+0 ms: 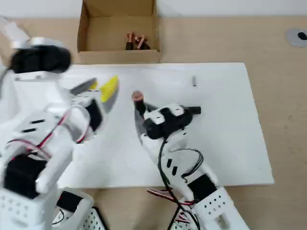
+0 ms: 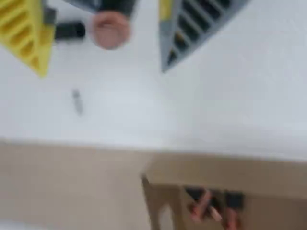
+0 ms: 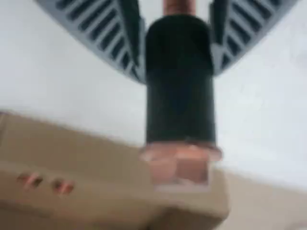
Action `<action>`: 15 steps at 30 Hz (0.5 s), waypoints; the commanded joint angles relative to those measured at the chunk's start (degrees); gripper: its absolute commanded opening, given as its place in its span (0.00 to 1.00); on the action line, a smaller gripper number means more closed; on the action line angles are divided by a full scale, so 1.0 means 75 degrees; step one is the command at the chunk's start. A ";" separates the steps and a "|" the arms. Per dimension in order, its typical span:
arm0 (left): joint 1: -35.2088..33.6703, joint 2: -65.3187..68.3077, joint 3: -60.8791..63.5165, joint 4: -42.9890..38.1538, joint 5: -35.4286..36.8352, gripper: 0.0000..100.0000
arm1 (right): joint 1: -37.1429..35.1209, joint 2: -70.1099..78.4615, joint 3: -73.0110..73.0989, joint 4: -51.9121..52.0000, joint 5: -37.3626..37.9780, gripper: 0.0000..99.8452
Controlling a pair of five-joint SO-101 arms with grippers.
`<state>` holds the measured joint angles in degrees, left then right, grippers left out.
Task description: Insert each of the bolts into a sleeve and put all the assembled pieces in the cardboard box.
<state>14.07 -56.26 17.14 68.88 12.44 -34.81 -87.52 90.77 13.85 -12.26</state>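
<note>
Right hand (image 3: pixel 177 72) clamped on black sleeve (image 3: pixel 180 110). Copper bolt (image 3: pixel 180 165) seated in sleeve, head pointing toward cardboard box (image 1: pixel 86 36). Piece sat over white mat (image 1: pixel 216 139). Left hand (image 2: pixel 101 72) spread wide, near held piece. Finished pieces (image 1: pixel 135 41) lay inside box, at far side of desk (image 1: pixel 283 105).

A white sheet (image 1: pixel 225 143) fills the middle of the frame, lying on a light wooden table (image 1: pixel 278 96). A round grey disc (image 1: pixel 296 37) sits in the tabletop at the upper right edge. A small grey sliver (image 1: pixel 194 81) lies on the sheet's upper right part.
</note>
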 commanded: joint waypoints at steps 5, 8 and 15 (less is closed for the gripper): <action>-0.1536 0.0053 -0.0082 -0.0023 -0.0211 0.02 | 0.0533 0.2643 -0.2925 0.0000 -0.0047 0.01; -0.1864 0.0041 0.0293 -0.0211 -0.0645 0.00 | 0.0686 0.4530 -0.4530 0.0000 -0.0070 0.01; -0.2966 -0.0018 0.0938 -0.0738 -0.0680 0.00 | 0.0967 0.8738 -0.8399 0.0000 -0.0059 0.01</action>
<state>-4.92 -56.09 23.82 65.45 7.87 -29.45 -33.27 43.56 13.85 -12.26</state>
